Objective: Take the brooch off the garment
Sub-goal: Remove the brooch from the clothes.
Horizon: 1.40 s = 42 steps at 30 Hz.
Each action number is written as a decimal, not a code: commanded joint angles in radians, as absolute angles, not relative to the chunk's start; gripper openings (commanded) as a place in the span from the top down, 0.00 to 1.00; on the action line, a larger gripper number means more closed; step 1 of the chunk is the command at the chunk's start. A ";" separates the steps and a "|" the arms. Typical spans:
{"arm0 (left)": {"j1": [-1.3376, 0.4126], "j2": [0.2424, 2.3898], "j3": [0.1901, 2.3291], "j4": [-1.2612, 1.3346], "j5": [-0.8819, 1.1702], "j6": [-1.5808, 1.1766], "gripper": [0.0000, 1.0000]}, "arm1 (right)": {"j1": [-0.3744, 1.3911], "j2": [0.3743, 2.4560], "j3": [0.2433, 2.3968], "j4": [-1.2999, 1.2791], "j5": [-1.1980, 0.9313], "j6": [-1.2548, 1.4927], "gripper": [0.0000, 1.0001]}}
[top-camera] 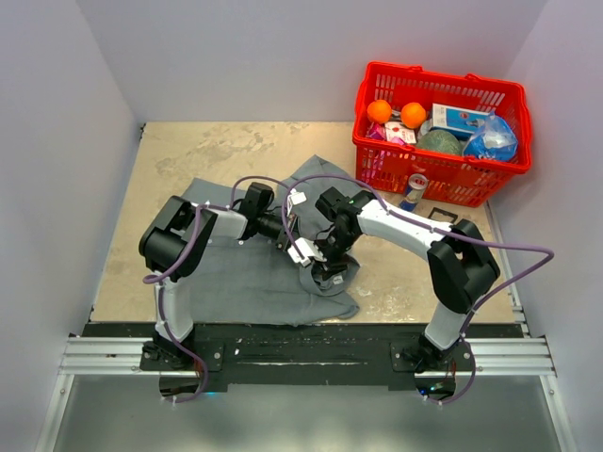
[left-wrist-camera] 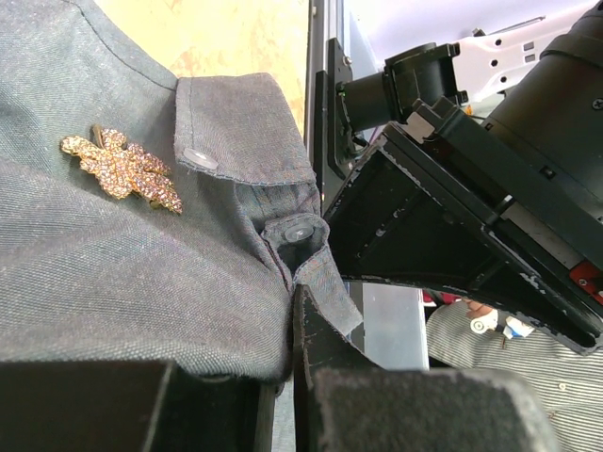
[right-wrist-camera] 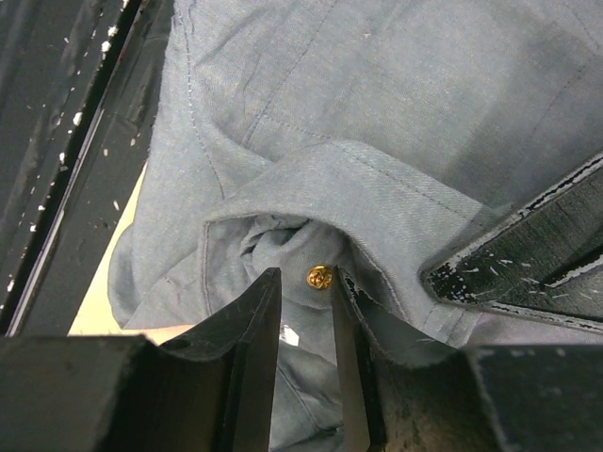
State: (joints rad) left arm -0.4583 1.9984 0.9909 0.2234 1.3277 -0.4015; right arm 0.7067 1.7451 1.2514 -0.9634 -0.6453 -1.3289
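The grey shirt [top-camera: 236,273] lies crumpled on the table. In the left wrist view a gold, stone-set brooch [left-wrist-camera: 121,168] is pinned on the shirt [left-wrist-camera: 113,273] beside the collar button. My left gripper [left-wrist-camera: 290,315] is shut on a fold of the shirt's button edge and holds it up; it also shows in the top view [top-camera: 294,237]. My right gripper [right-wrist-camera: 307,275] is open, inside the shirt, its fingertips either side of the brooch's small gold back clasp [right-wrist-camera: 319,277]. It also shows in the top view [top-camera: 330,266]. The brooch is hidden in the top view.
A red basket [top-camera: 372,151] with oranges, boxes and bags stands at the back right. A can [top-camera: 412,191] stands in front of it, and a small dark frame [top-camera: 443,215] lies near it. The black rail [top-camera: 301,339] runs along the near edge.
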 commanded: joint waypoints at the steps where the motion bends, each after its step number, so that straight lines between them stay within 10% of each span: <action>1: -0.453 1.948 1.011 0.259 1.385 -0.407 1.00 | 0.710 1.750 1.259 -0.939 -0.643 -1.339 0.67; 42: -0.453 1.950 1.014 0.230 1.422 -0.370 1.00 | 0.713 1.804 1.315 -1.017 -0.627 -1.373 0.77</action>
